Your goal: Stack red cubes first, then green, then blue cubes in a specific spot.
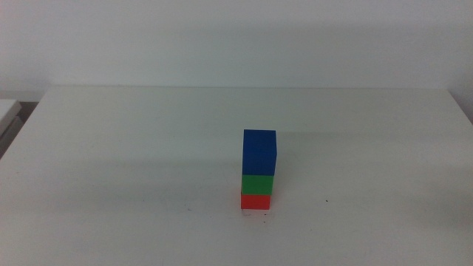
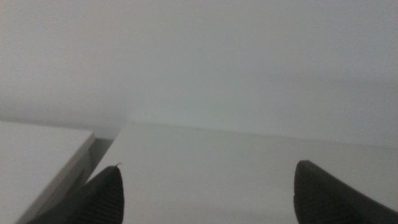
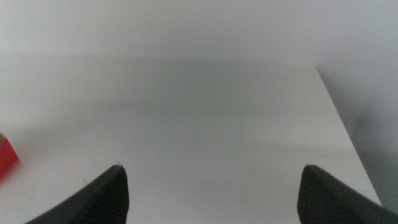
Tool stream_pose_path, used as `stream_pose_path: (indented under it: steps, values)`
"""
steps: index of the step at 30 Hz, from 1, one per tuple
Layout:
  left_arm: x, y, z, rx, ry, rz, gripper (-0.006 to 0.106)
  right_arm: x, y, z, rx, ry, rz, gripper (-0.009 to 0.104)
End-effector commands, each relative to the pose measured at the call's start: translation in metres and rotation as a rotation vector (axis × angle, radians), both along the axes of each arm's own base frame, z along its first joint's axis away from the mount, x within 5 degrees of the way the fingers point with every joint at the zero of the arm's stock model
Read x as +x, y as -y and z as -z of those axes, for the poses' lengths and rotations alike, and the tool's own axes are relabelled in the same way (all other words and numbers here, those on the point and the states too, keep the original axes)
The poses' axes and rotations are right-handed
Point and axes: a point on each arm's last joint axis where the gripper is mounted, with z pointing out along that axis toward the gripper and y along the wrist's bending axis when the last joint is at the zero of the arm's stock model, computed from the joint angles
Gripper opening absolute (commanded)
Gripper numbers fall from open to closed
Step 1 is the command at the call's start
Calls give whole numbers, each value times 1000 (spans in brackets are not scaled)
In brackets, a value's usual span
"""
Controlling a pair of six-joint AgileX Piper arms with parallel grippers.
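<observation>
Standing stacked on white desk (image 1: 133, 148): matte red cube (image 1: 256, 200) lowest, green cube (image 1: 257, 183) between, deep-blue cube (image 1: 259, 151) topmost. Left hand (image 2: 208, 193) and right hand (image 3: 214, 193) both spread apart, empty, away from stack.

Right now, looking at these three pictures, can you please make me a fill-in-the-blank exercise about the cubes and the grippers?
1. The cube at the bottom of the stack is ____.
2. The green cube lies directly under the ____ cube.
3. The left gripper and the right gripper both hold ____.
4. The right wrist view shows only an edge of the ____ cube.

Missing words: red; blue; nothing; red
</observation>
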Motion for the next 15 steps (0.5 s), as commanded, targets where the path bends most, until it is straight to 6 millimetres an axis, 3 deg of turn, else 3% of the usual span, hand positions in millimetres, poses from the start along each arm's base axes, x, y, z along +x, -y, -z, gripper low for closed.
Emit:
stream_pose_path:
  steps: [1,6,8,15]
  values:
    - [-1,0,13,-3,12,-3,94,-11,3,21,-75,34,6,87]
    - [-4,0,46,13,-35,-5,94,-28,6,50,-95,82,17,87]
    - [-5,0,58,12,-45,-6,94,-29,7,58,-115,22,22,87]
    - [-9,0,78,12,-68,-4,94,-29,9,60,-112,26,61,87]
